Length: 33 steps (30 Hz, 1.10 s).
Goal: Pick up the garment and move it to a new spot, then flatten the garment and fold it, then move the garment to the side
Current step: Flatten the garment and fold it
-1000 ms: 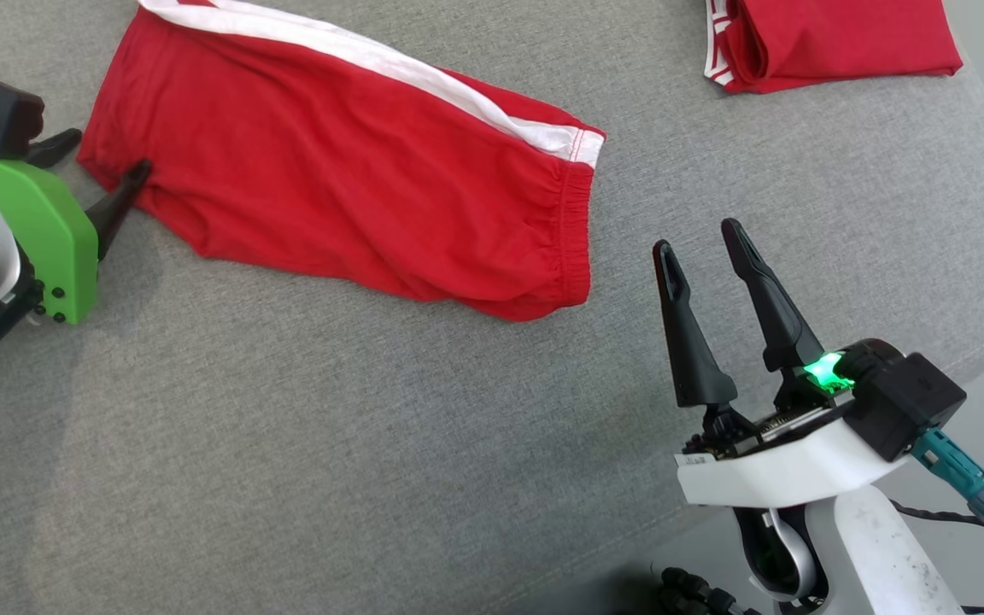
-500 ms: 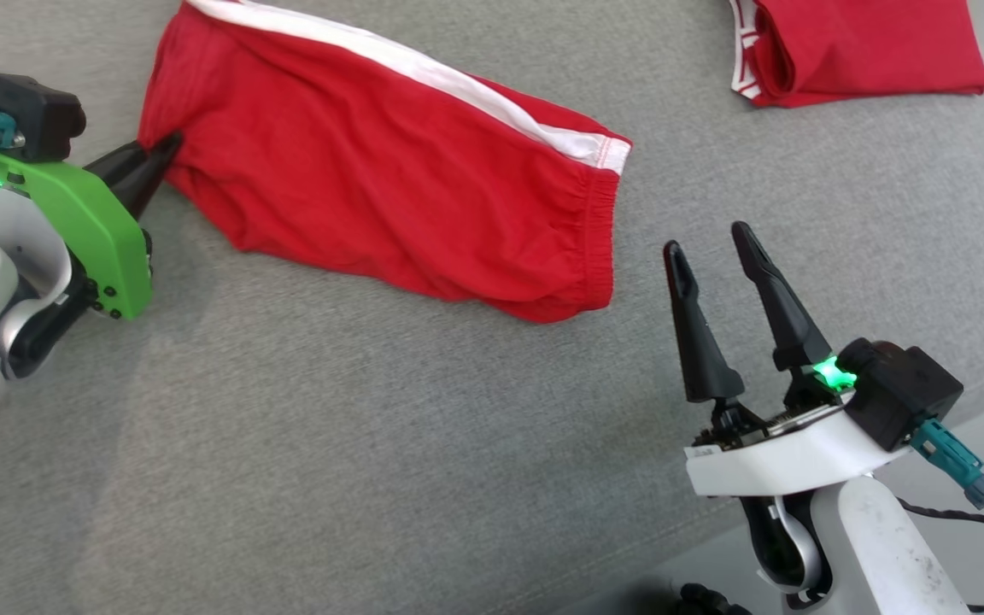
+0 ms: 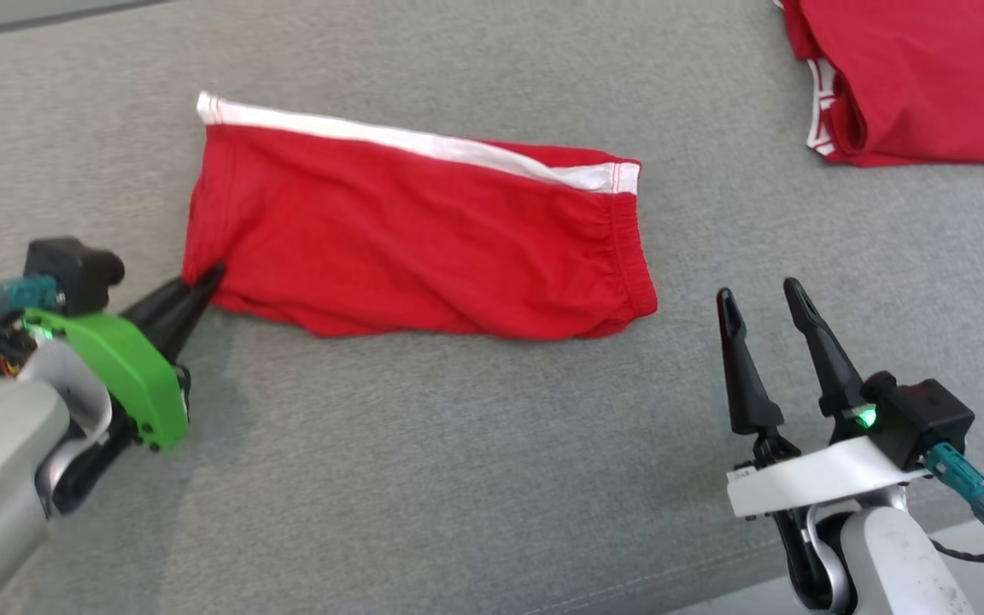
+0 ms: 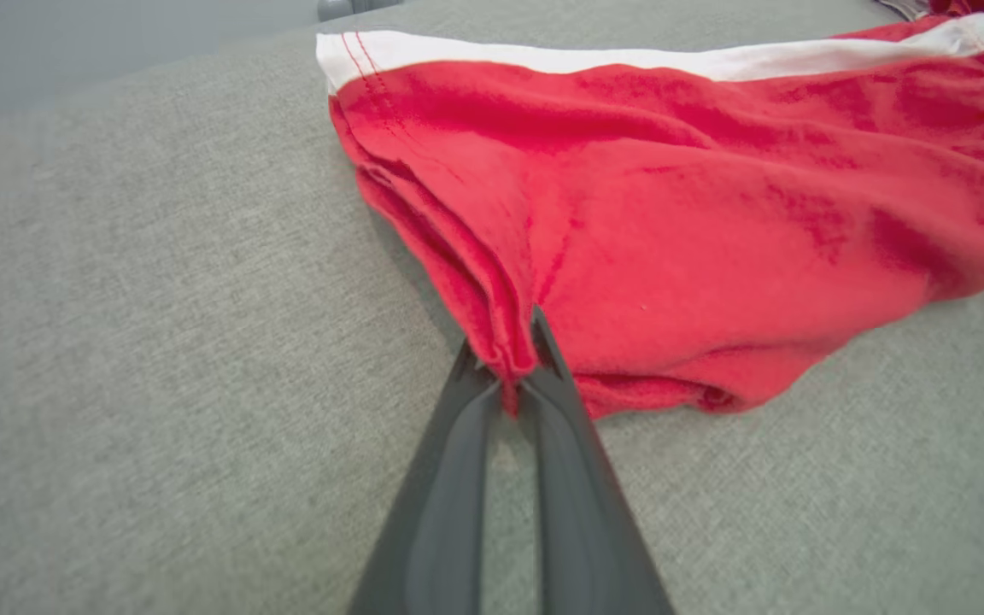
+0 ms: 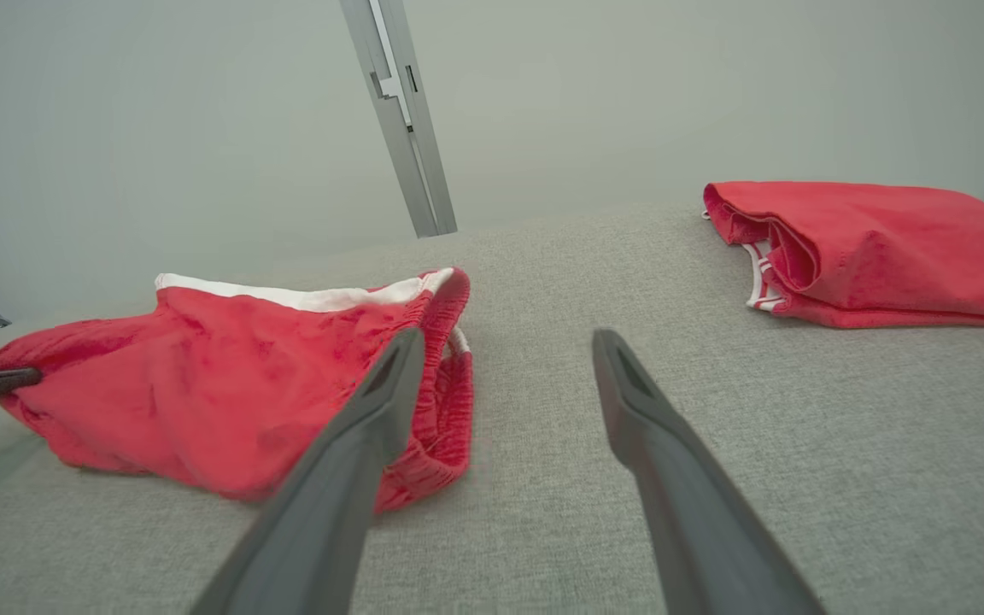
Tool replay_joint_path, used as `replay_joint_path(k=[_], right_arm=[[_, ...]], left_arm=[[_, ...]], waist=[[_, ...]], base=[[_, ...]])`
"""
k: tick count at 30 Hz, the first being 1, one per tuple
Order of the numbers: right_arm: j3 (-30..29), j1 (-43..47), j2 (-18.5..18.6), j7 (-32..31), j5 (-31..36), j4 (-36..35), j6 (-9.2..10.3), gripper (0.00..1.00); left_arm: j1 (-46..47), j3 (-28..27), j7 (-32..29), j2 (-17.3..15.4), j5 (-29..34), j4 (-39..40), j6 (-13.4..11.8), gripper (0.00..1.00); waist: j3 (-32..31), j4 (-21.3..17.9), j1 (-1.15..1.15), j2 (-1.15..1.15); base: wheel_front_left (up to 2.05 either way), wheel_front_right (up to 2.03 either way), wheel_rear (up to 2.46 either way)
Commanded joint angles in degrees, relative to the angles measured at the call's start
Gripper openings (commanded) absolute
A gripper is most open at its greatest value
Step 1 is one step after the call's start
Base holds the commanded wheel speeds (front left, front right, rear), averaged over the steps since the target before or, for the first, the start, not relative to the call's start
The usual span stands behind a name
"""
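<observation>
- The garment, a pair of red shorts, lies on the grey fabric surface with its left end held up by the left gripper, left of centre and toward the far side.
- A white stripe runs along its far edge, and the gathered waistband forms its right end.
- The left gripper comes in from the near left. Its jaws are pinched tight on the garment's near-left corner.
- In the left wrist view, a small fold of red cloth sits squeezed between the two dark fingertips, and the fabric rises in a ridge from the grip.
- The right gripper hovers at the near right with its jaws spread wide and nothing between them. It is just beyond the waistband end and does not touch the cloth.
- A second folded red garment with white trim rests at the far right, well apart from the shorts.
- In the right wrist view, a slanted metal post stands beyond the far edge of the surface.
</observation>
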<state>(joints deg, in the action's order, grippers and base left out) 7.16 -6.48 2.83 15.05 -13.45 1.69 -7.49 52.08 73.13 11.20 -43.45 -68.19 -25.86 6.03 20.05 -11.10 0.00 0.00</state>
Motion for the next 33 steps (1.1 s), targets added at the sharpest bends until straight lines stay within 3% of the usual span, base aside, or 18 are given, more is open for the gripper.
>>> replay_joint_path(k=[1, 13, 14, 15, 16, 23, 33], right_arm=[[-0.57, 0.94, 0.13, 0.15, 0.42, 0.55, 0.02, 1.00], [-1.67, 1.88, 0.14, 0.14, 1.02, 2.23, 0.02, 1.00], [-1.57, 1.90, 0.12, 0.14, 0.99, 2.38, 0.02, 1.00], [-1.38, 1.89, 0.10, 0.14, 1.05, 2.54, 0.02, 1.00], [-1.29, 1.85, 0.12, 0.14, 1.09, 2.65, 0.02, 1.00], [-1.37, 0.89, 0.14, 0.14, 0.71, 3.07, 0.02, 1.00], [-3.43, 1.16, 0.12, 0.14, 1.22, 3.72, 0.02, 1.00]], left_arm=[[-2.00, -0.06, 0.18, -0.70, -0.65, 0.86, -0.74, 0.00], [-11.56, 0.05, 0.87, -0.86, -0.93, 7.38, -5.13, 0.00], [-11.70, 0.00, 1.33, -0.62, -0.35, 7.17, -5.56, 0.25], [-12.02, 0.00, 1.70, -0.32, 0.34, 6.78, -6.03, 0.86], [-12.49, 0.04, 1.92, 0.19, 0.43, 6.52, -6.12, 1.00], [-14.13, -5.43, 3.98, 3.15, 3.43, 4.02, -8.04, 1.00], [-28.55, -40.34, 3.96, 11.23, 26.55, 13.64, -13.10, 1.00]], waist=[[-2.81, 3.03, 0.00, 0.00], [-4.20, 5.13, 0.00, 0.00], [-4.25, 5.28, 0.00, 0.00], [-4.32, 5.43, 0.00, 0.00], [-4.44, 5.57, 0.00, 0.00], [-6.69, 6.67, 0.00, 0.00], [-9.61, 9.58, 0.00, 0.00]], base=[[0.00, 0.00, 0.00], [0.00, 0.00, 0.00], [0.00, 0.00, 0.00], [0.00, 0.00, 0.00], [0.00, 0.00, 0.00], [0.00, 0.00, 0.00], [0.00, 0.00, 0.00]])
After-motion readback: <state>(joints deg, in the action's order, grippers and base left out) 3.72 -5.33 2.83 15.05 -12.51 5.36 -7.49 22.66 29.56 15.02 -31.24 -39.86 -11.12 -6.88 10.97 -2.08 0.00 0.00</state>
